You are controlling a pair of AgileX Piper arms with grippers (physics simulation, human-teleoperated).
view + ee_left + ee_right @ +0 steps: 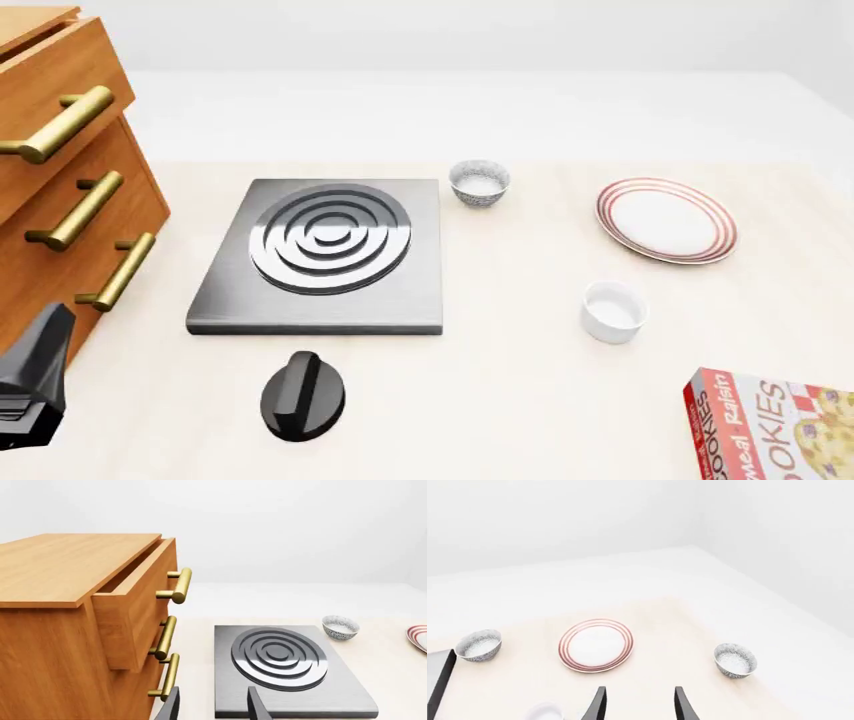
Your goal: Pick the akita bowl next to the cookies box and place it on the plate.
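Note:
Two speckled akita bowls show in the right wrist view. One akita bowl (735, 660) sits on the plate's right, outside the front view's frame. The other akita bowl (479, 183) (479, 645) (341, 627) stands by the stove's far right corner. The red-ringed plate (666, 220) (596, 645) lies between them. The red cookies box (774, 425) lies at the front right corner. My right gripper (639, 705) is open and empty, held above the table short of the plate. My left gripper (213, 710) is open and empty before the stove's near edge.
A grey stove plate (320, 255) with a black knob (304, 395) in front of it fills the middle left. A wooden drawer cabinet (67, 180) with brass handles stands at the left, its top drawer slightly out. A plain white cup (614, 311) stands in front of the plate.

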